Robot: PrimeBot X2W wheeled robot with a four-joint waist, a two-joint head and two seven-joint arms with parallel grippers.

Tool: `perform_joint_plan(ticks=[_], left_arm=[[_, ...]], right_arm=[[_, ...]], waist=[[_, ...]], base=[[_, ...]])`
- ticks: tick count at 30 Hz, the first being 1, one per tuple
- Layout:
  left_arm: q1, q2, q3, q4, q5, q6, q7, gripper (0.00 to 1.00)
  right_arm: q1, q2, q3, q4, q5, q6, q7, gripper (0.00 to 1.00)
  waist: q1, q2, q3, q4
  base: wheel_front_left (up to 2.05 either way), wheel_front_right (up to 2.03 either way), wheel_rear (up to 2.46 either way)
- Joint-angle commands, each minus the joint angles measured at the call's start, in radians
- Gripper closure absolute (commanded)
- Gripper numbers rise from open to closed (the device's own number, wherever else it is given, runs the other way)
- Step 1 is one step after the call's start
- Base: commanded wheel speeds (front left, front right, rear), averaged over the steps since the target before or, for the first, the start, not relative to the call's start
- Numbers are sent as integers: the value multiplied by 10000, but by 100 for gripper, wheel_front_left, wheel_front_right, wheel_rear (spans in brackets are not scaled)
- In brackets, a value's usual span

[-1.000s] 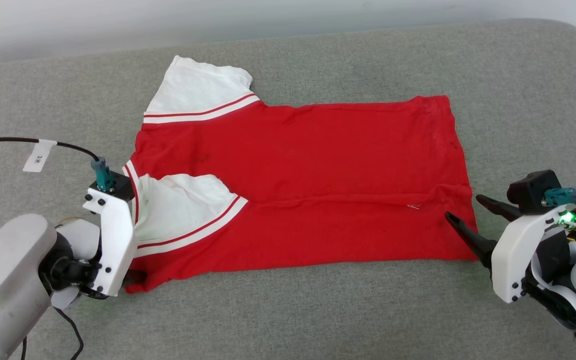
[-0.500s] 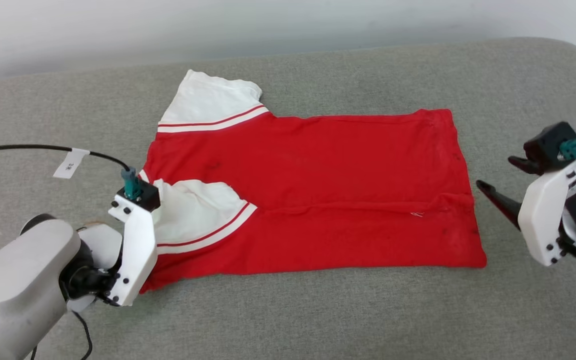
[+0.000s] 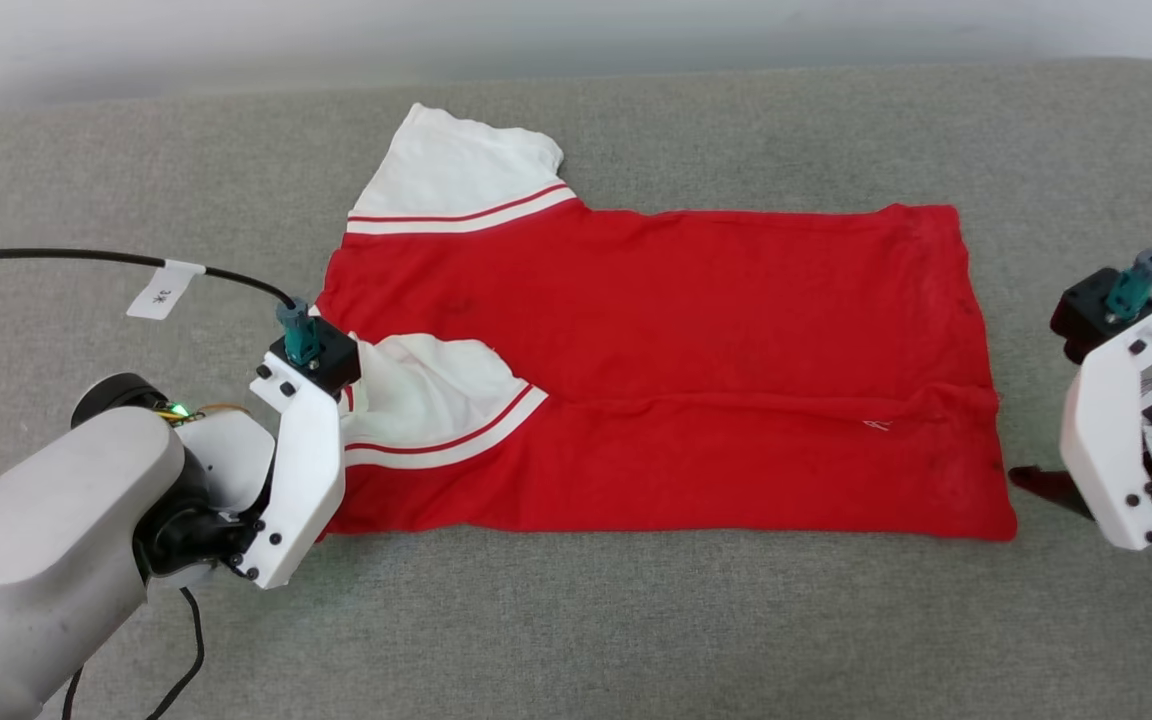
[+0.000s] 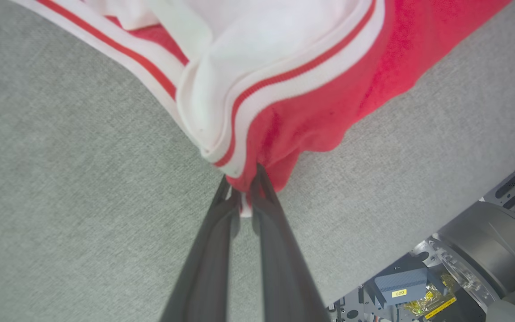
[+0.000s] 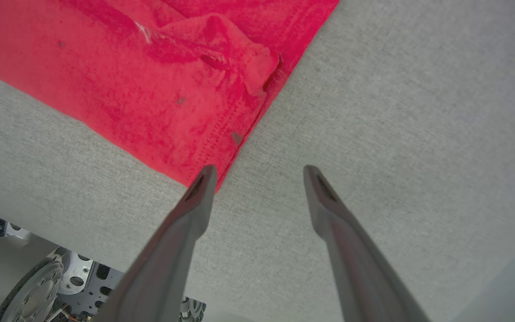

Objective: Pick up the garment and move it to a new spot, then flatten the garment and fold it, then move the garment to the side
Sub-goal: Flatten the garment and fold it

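Left gripper (image 4: 242, 190) is pinching tight on the lower-left corner of the red jersey T-shirt (image 3: 696, 350), beside its folded white sleeve (image 3: 436, 390). Right gripper (image 5: 259, 172) is hanging spread and empty, just beside the lower-right hem corner. T-shirt is lying mid-frame on the grey cushion (image 3: 576, 620).

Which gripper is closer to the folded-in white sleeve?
Left. The left gripper pinches the garment right beside that sleeve; the right gripper is open at the hem corner.

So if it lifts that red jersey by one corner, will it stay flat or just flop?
Probably flops: the red jersey bunches and sags where the left fingers pinch its edge. Likely light, since that thin pinch alone gathers it. On the grey fabric surface it would probably drag, not slide.
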Motion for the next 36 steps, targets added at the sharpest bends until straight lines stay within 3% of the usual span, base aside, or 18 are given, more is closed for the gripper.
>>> perform_joint_plan(ticks=[1, 6, 12, 13, 14, 24, 36], left_arm=[[-155, 58, -86, -72, 29, -2, -76, 100], [-321, 136, -288, -204, 20, -2, -201, 100], [-331, 182, -504, -150, -120, -3, -378, 100], [-310, 210, -529, -135, -156, -3, -410, 100], [-260, 239, -559, -99, -192, -3, -445, 100], [328, 563, -651, 49, -768, -4, -1007, 100], [1439, 1223, -954, -908, -1412, 43, -1240, 100]], right_arm=[[179, 240, -43, 273, 75, -11, 8, 0], [580, 1131, -147, 1354, 168, -11, -333, 0], [1140, 1972, 466, 2252, 393, -8, -534, 0], [1083, 2017, 493, 2247, 451, -7, -655, 60], [967, 1993, 534, 2194, 476, -7, -764, 100], [282, 1070, 719, 1494, 960, -8, -1594, 100], [1207, -618, 1191, -96, 1714, -10, -1902, 100]], waist=[[0, 0, 155, 94], [0, 0, 422, 242], [0, 0, 564, 287], [0, 0, 559, 271], [0, 0, 534, 244], [0, 0, -241, -33], [0, 0, -876, -80]], base=[[0, 0, 0], [0, 0, 0], [0, 0, 0], [0, 0, 0], [0, 0, 0], [0, 0, 0], [0, 0, 0]])
